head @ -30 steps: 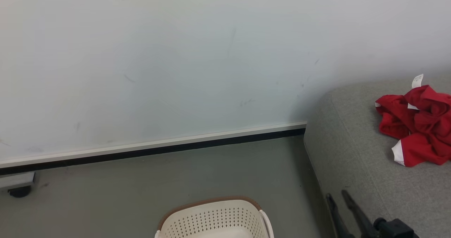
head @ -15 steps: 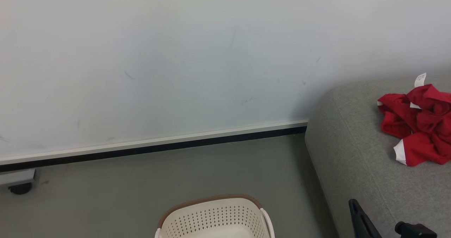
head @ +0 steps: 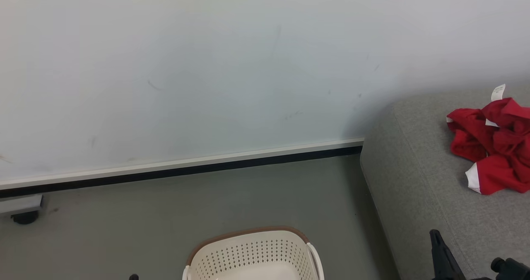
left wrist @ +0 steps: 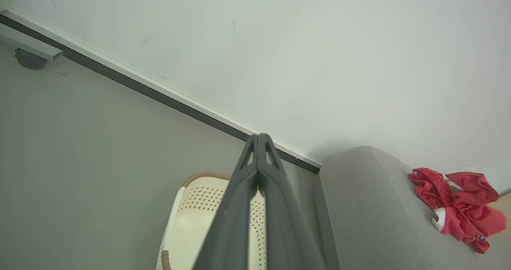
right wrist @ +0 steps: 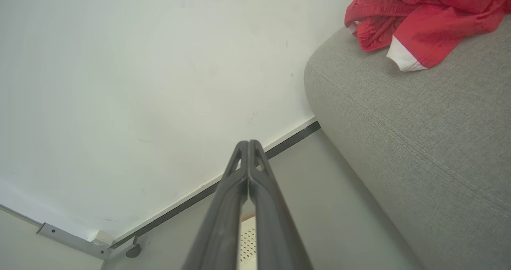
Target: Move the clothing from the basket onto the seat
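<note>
The red clothing (head: 492, 143) with white cuffs lies crumpled on the grey seat (head: 418, 189) at the right, also seen as clothing (left wrist: 459, 206) and clothing (right wrist: 415, 18) in the wrist views. The cream basket (head: 252, 253) with a brown rim stands on the floor at the bottom middle; what I see of its inside holds nothing. My right gripper (head: 435, 235) shows at the lower right by the seat's front, its fingers (right wrist: 255, 190) pressed together with nothing between them. My left gripper (left wrist: 258, 138) is shut and empty, left of the basket (left wrist: 191, 222) at the bottom edge.
A pale wall with a white and black skirting strip (head: 182, 168) runs behind the grey floor (head: 207, 201). A caster wheel under a grey frame (head: 24, 217) sits at the far left by the wall. The seat's side meets the wall at the right.
Both of the right gripper's fingers were apart a second ago and are now together; it has dropped toward the lower right corner. The camera has tilted slightly, shifting the picture.
</note>
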